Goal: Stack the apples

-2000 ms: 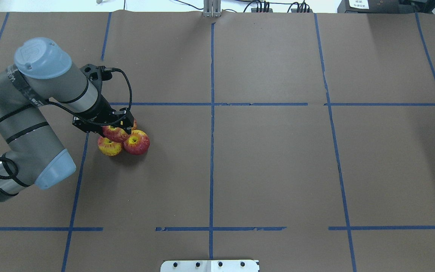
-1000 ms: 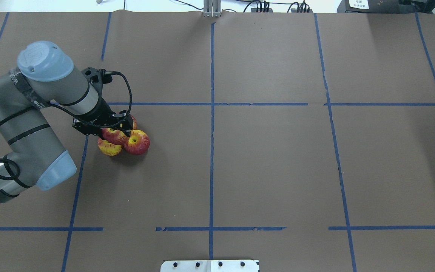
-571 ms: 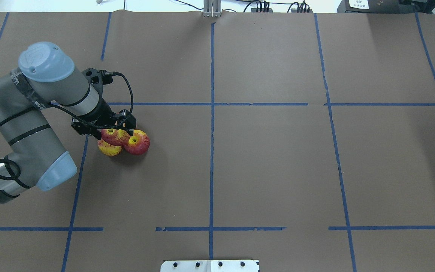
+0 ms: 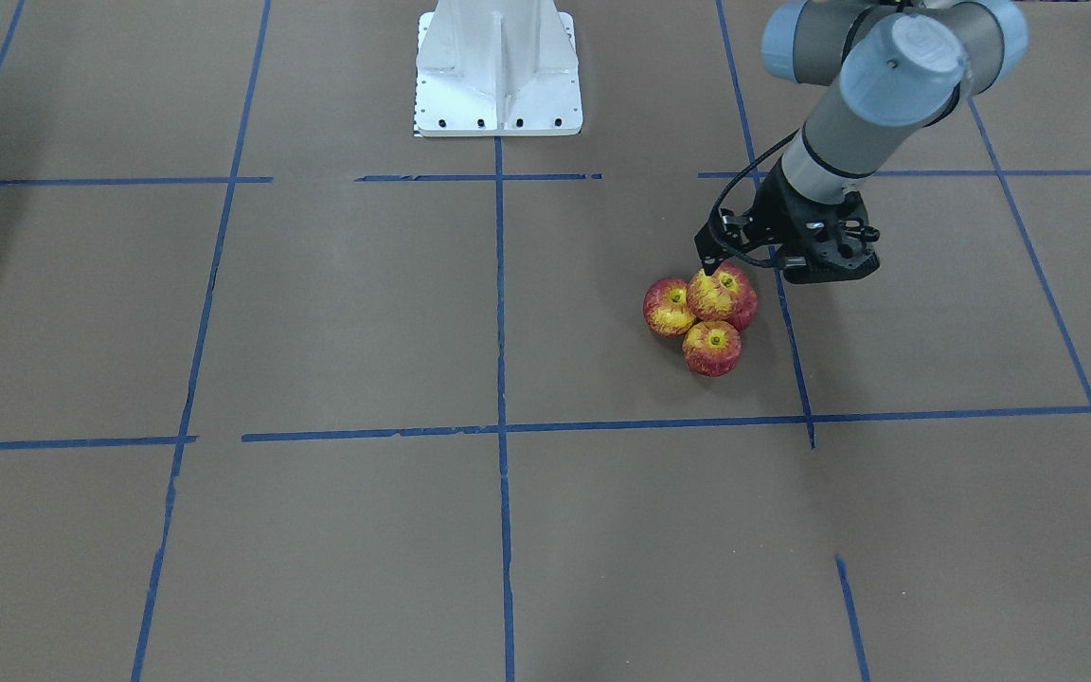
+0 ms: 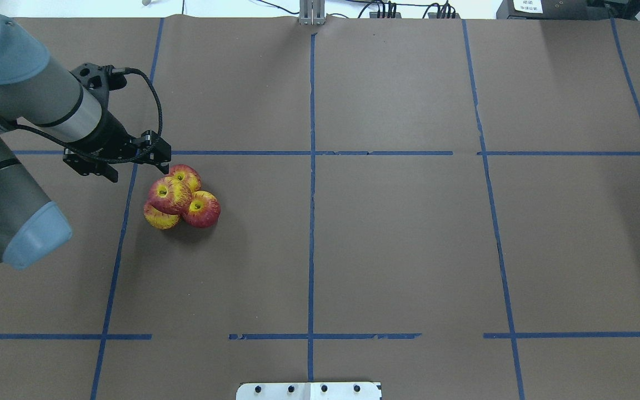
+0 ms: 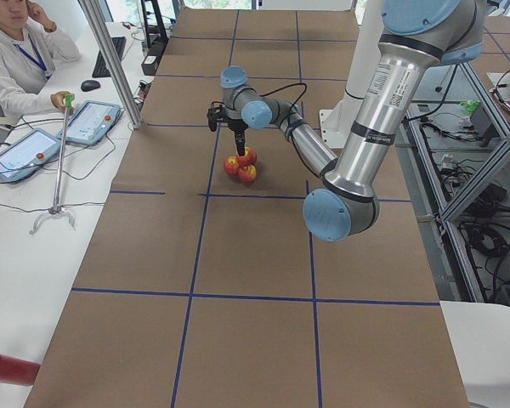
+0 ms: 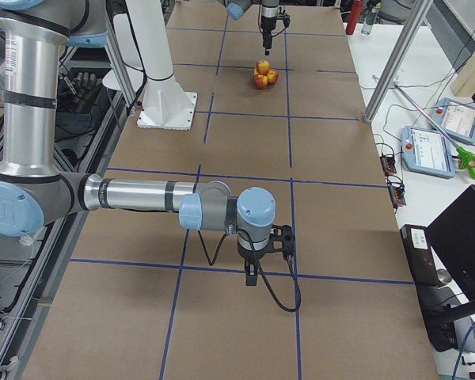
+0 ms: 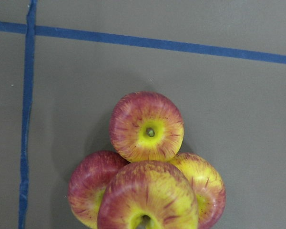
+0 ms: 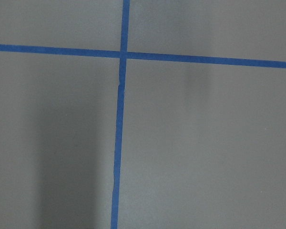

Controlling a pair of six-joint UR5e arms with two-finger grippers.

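Observation:
Four red-and-yellow apples form a small pile. Three sit on the brown table and the top apple [image 5: 169, 194] [image 4: 721, 292] rests on them. The others are a back apple [image 5: 186, 175], a right apple [image 5: 204, 209] and a front-left apple [image 5: 159, 218]. The left wrist view looks down on the pile, with the top apple [image 8: 148, 200] nearest. My left gripper [image 5: 136, 169] [image 4: 782, 273] is open, empty and raised just behind and left of the pile. My right gripper [image 7: 252, 273] hangs over bare table far away, and I cannot tell whether it is open.
Blue tape lines [image 5: 311, 166] grid the brown paper table. The white robot base plate [image 4: 498, 66] stands at the table's near-robot edge. An operator [image 6: 17, 51], tablets and a metal pole [image 6: 110, 59] are beside the table's far side. The right wrist view shows only a tape cross [image 9: 123, 54].
My left gripper opened off the top apple, then rose and drew back to the left. The top apple stays resting on the three below.

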